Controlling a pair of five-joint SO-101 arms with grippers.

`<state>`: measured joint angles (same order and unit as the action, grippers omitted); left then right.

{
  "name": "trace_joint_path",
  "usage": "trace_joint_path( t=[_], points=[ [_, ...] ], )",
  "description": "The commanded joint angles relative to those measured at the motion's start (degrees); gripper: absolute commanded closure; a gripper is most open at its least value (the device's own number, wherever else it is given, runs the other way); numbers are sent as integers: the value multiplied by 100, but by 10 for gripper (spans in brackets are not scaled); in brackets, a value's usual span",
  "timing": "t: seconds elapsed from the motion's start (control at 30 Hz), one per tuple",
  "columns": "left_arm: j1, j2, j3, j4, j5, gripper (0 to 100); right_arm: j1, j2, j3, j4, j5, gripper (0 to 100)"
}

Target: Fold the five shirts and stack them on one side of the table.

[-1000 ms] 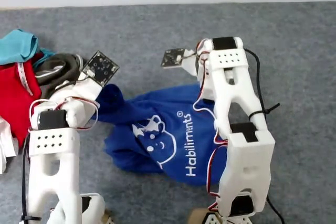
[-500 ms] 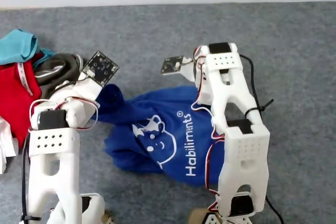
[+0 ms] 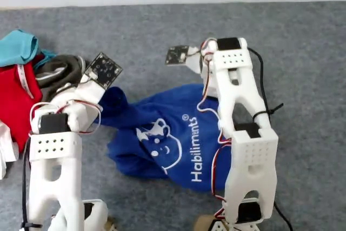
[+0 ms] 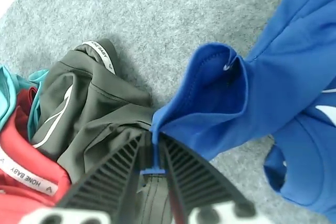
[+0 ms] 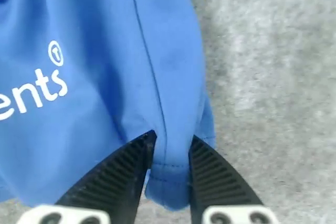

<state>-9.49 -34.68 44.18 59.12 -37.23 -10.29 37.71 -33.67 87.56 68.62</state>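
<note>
So far, little of the job is looking done. The blue shirt is lying crumpled and print-up in the middle of the grey tabletop, between the two arms, showing no neat fold yet. The left pincer is gripping it at one end, its jaws pressed nearly together with only a thin edge of blue cloth caught between them; that corner of the shirt is sitting right beside the dark olive shirt. The right pincer is holding the opposite end, at the far side of the garment, its jaws standing a narrow way apart with a seamed edge of the fabric pinched between them. So both arms are holding this one garment at two ends, which is reading as the spreading or first fold of the shirt rather than anything later. Off at the left side of the tabletop, the olive shirt, a red shirt and a teal shirt are lying heaped loosely on and against one another, and a bit of white cloth is showing at the very edge, too cut off to tell what it is. None of these is looking folded or stacked, so nearly all the folding, and the stacking, is waiting to be done.
</note>
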Motion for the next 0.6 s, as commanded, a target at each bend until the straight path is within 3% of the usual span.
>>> trace_joint_path(
  t=[0.0, 0.1, 0.3, 0.57],
  points=[
    [35, -26, 57, -97, -53, 994, -40, -92, -343, -40, 79, 915],
    [35, -35, 127, -97, -53, 994, -40, -92, -387, -40, 79, 909],
    [26, -35, 119, -88, -53, 994, -75, -57, -387, -48, 79, 789],
    [35, -35, 119, -88, -53, 994, -75, -48, -387, -101, 79, 790]
  ],
)
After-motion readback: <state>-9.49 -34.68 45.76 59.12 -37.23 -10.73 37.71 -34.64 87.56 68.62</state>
